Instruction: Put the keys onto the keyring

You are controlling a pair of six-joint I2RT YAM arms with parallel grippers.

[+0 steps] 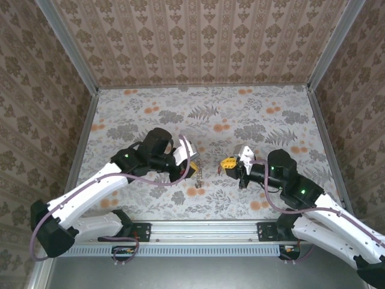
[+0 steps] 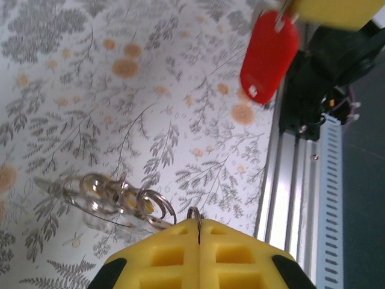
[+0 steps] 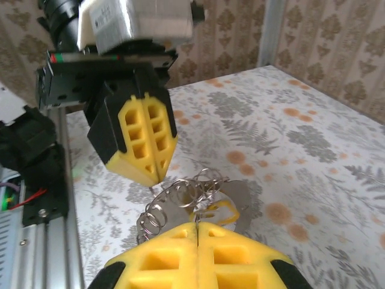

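Keys are the job here, and I think the job is only partly done.

Biggest is the flowery table top with grey leaves and orange spots (image 1: 240, 114).

Next come the two tools. The left gripper with chunky yellow finger blocks (image 2: 198, 236) has its fingers pressed together on something tiny at the tip. The right gripper with the same yellow finger blocks (image 3: 197, 236) is pressed together too.

Then comes the bunch of thin silver wire rings (image 2: 114, 197). It sits just beside the left gripper's tip. I cannot tell if it rests on the table or hangs above it. A flat silver piece (image 3: 236, 194) and a little yellow piece (image 3: 213, 212) are in the bunch. They may be keys that are already on, but I cannot be sure.

Smaller is the tiny key with a bright red plastic head (image 2: 269, 57). It hangs down from the right gripper, which seems to pinch its thin metal end. It is up in the air, apart from the rings and not on them.

Smallest is the little silver wire loop (image 2: 194, 212). The left gripper pinches it, and it looks linked to the bunch.

What is left, I think, is to bring the red key over and slide it onto a ring.
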